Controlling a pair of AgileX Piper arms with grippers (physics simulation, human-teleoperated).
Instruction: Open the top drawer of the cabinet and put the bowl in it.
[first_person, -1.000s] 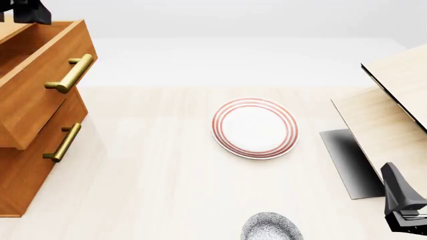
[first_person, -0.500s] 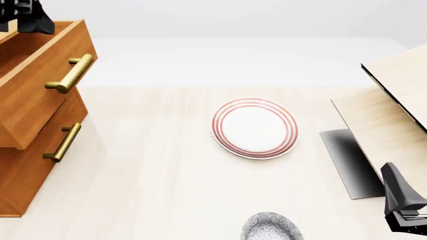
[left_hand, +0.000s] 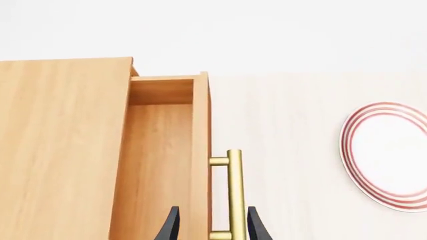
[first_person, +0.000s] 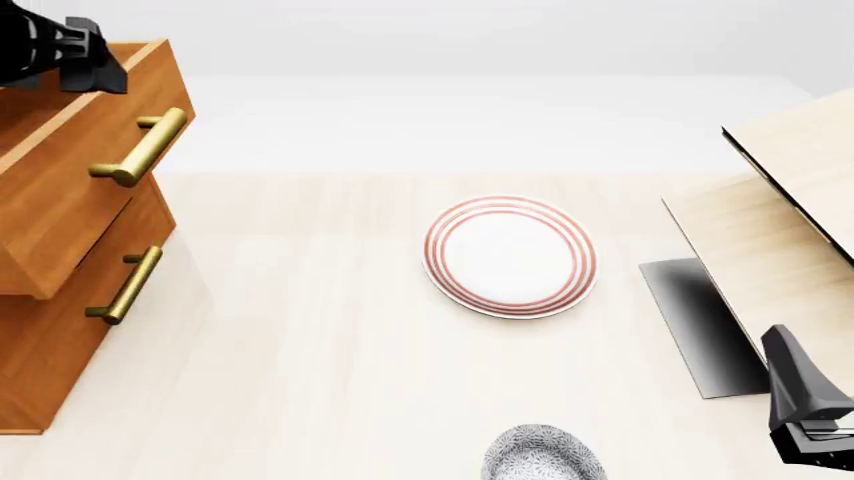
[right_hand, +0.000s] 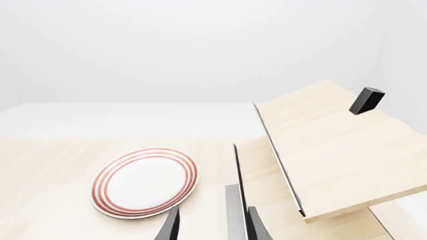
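While the top drawer stands pulled out of the cabinet, your two arms sit well apart at opposite sides of the table.
Top drawer: open at the front view's left, its brass handle facing the table; the interior shown in the left wrist view is bare wood.
Bowl: you'll find the bowl at the near edge of the table, on the near side of the red-ringed plate, well away from the cabinet.
Left gripper: your left gripper hovers above the drawer's front, fingers parted either side of the handle in the wrist view, gripping nothing.
Right gripper: your right gripper is low at the near right corner, beside the pale wooden box, fingers apart and empty.
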